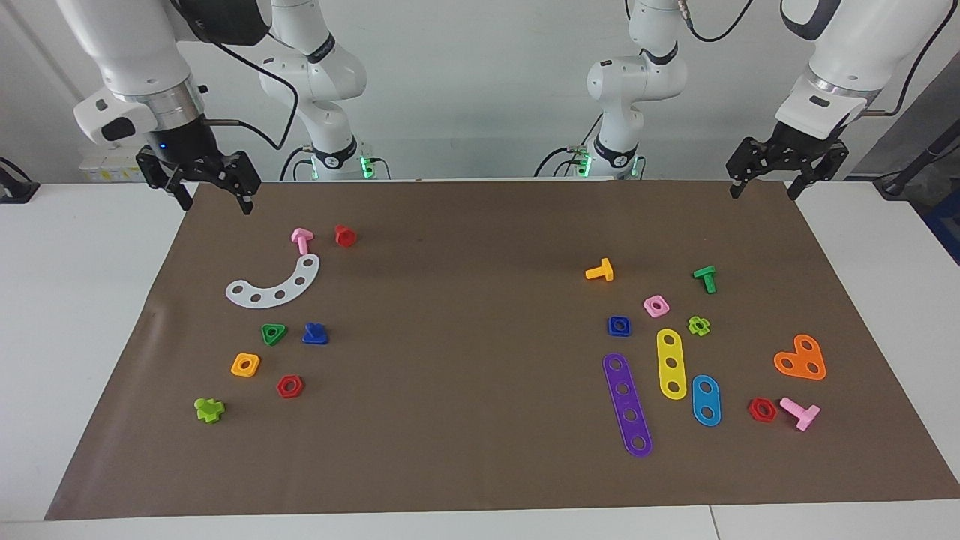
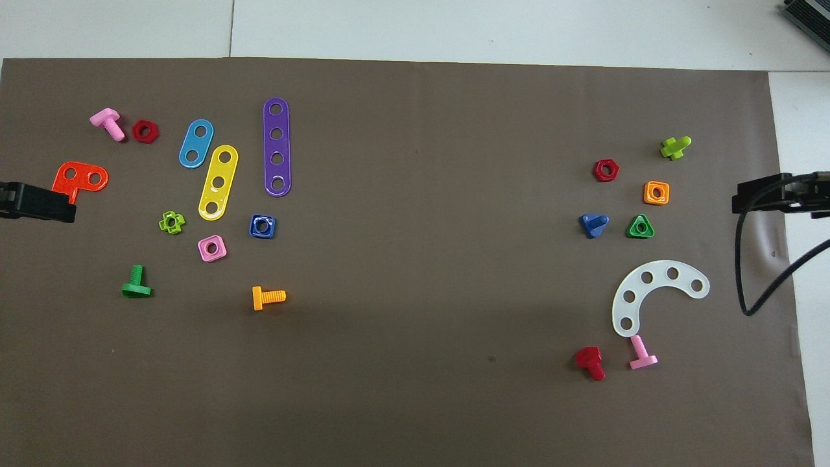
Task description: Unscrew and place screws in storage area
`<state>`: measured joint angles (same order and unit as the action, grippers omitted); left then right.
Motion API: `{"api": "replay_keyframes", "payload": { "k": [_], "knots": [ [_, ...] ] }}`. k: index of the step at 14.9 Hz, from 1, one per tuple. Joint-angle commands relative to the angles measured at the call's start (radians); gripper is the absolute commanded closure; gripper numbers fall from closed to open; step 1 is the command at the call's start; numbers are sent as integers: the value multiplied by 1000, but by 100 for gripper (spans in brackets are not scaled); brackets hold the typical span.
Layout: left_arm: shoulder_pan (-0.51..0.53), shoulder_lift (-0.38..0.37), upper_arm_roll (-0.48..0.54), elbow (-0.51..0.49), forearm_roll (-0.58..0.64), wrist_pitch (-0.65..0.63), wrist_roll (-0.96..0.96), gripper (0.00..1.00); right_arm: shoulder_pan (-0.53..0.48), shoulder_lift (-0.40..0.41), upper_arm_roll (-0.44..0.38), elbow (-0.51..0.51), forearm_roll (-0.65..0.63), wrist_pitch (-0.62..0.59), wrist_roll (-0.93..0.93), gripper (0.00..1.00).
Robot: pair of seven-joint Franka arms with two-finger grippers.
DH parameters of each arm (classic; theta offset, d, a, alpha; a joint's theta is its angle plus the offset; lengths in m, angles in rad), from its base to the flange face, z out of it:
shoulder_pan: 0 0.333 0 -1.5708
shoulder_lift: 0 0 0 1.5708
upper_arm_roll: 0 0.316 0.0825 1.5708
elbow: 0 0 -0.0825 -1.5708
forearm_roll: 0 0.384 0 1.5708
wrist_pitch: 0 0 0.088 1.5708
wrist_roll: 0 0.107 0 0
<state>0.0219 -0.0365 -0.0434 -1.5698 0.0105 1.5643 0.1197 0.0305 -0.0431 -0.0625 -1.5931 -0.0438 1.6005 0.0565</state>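
Note:
The blue screw (image 1: 315,334) (image 2: 593,225) lies free on the brown paper (image 1: 480,420) toward the right arm's end, beside a green triangular nut (image 1: 274,334). A blue square nut (image 1: 619,325) (image 2: 262,226) lies toward the left arm's end, among the coloured strips. My right gripper (image 1: 215,204) hangs open and empty over the paper's corner by its own base. My left gripper (image 1: 763,193) waits open and empty over the other corner by the robots. The storage area is the brown paper around these two groups of pieces.
Around the blue screw lie a white curved strip (image 1: 274,285), pink (image 1: 301,240) and red (image 1: 345,235) bolts, an orange nut (image 1: 245,364), a red nut (image 1: 289,385) and a lime piece (image 1: 209,409). Purple (image 1: 628,405), yellow and blue strips, an orange bolt (image 1: 600,270) and a green bolt (image 1: 705,278) lie toward the left arm's end.

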Motion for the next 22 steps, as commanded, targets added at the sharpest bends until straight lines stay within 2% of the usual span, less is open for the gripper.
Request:
{"api": "replay_keyframes", "payload": {
  "k": [1,8,11,15,22],
  "knots": [
    [10,-26,-7,-30,14,-3,-9,0,-18,-14,6,4,24,-21,-38,0],
    [10,-26,-7,-30,14,-3,-9,0,-4,-14,12,2,24,-13,-29,0],
    [10,-26,-7,-30,14,-3,-9,0,-1,-15,21,5,63,-83,3,0],
    [10,-26,-7,-30,14,-3,-9,0,-1,-17,21,-13,65,-48,2,0],
    [10,-26,-7,-30,13,-3,-9,0,-1,-20,21,-11,56,-60,6,0]
  ]
}}
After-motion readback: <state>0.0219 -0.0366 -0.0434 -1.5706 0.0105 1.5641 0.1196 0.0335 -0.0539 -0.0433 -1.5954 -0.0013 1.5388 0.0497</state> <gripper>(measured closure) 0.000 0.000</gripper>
